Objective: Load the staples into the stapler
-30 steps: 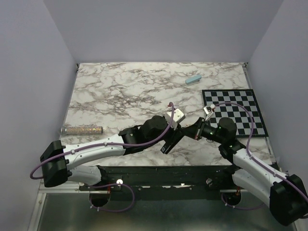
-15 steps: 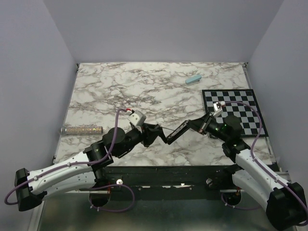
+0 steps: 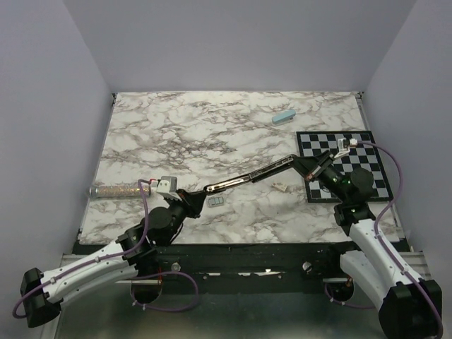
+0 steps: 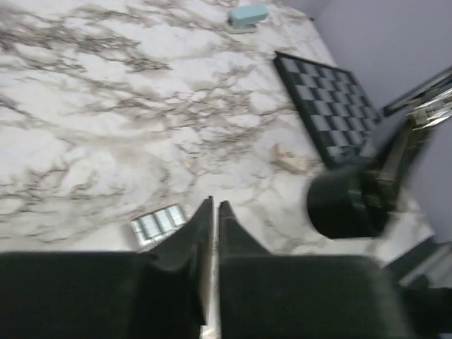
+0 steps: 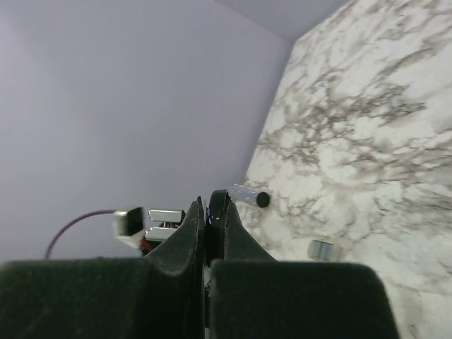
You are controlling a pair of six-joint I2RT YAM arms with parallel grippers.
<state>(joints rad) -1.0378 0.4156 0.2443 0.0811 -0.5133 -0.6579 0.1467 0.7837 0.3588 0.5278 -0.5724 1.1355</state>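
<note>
The black stapler (image 3: 272, 169) hangs opened out in a long line above the table, its silvery channel arm (image 3: 226, 183) on the left. My left gripper (image 3: 202, 192) is shut on the channel end; in the left wrist view a thin pale strip shows between the fingers (image 4: 191, 240). My right gripper (image 3: 302, 165) is shut on the black end (image 5: 212, 222). The staples (image 3: 217, 202) lie as a small grey block on the marble just below the channel. They also show in the left wrist view (image 4: 159, 224) and the right wrist view (image 5: 323, 248).
A small beige piece (image 3: 280, 187) lies below the stapler's black arm. A checkered board (image 3: 360, 152) sits at the right under my right arm. A glittery tube (image 3: 120, 191) lies at the left edge, and a pale blue block (image 3: 283, 116) at the back right.
The two grippers have drawn apart, the left back to the left, the right to the right. The stapler has swung open from a short folded shape to a long line, and the left gripper, moving away, has uncovered the staples.
</note>
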